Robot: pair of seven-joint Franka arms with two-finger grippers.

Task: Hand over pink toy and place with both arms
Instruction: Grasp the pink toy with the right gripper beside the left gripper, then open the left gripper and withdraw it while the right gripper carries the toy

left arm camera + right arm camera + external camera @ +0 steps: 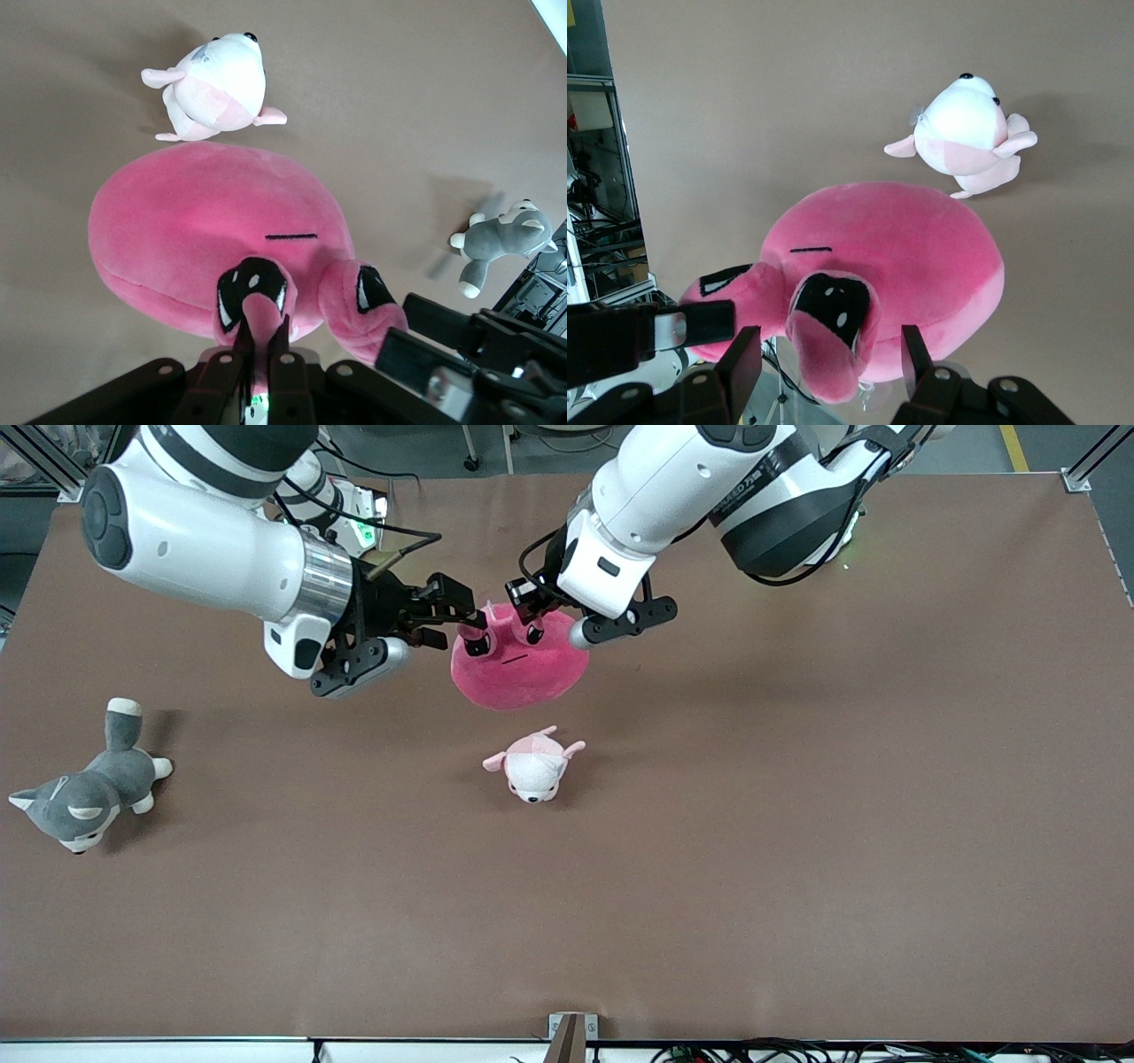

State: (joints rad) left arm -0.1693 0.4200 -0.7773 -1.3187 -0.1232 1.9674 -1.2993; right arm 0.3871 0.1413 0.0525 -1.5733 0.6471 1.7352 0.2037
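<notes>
The pink toy (518, 660) hangs in the air over the middle of the table, its face with the black angry eyes turned toward the front camera. My left gripper (529, 605) is shut on one of its ear flaps; the left wrist view shows the jaws (260, 341) pinching the flap above the toy's round body (213, 230). My right gripper (462, 615) is open, with its fingers on either side of the toy's other ear flap (828, 341) and not touching it. The toy's body (904, 257) fills the middle of the right wrist view.
A small pale pink-and-white plush (534, 766) lies on the brown table just nearer to the front camera than the toy. A grey-and-white plush dog (84, 793) lies toward the right arm's end of the table.
</notes>
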